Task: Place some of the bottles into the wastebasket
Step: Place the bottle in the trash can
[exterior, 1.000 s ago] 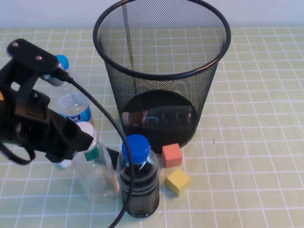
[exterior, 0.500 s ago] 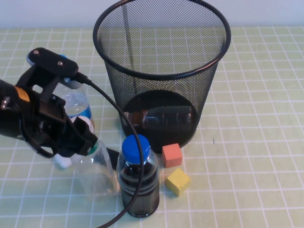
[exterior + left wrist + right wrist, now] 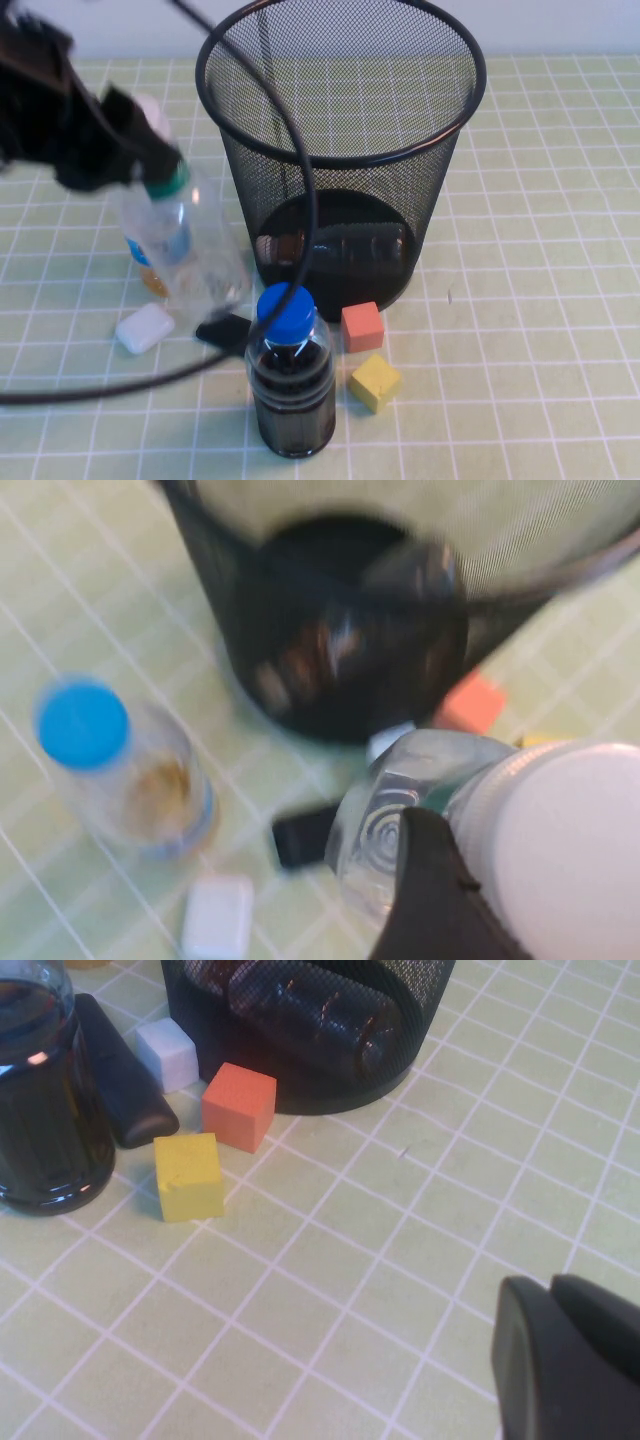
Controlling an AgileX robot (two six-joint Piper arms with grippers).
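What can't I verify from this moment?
Left gripper, raised left of the wastebasket: motion blur in the high view smears its hold on the green-banded bottle.
Right gripper, well above the table: cut off by the right wrist view's edge.
Bottle in the wastebasket: mesh obscures its details.

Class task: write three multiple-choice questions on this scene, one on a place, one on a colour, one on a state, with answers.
1. Where is the red cube? A) in the basket B) by the basket's base, beside the yellow cube C) on a cap
2. The lifted bottle has a neck band that is: A) blue B) brown C) green
3. The lifted bottle is: A) standing B) gripped by the left claw C) in the basket
1B: it sits outside the mesh. 2C: a green ring circles its neck. 3B: the left claw grips it left of the basket; the right claw hangs over bare table.
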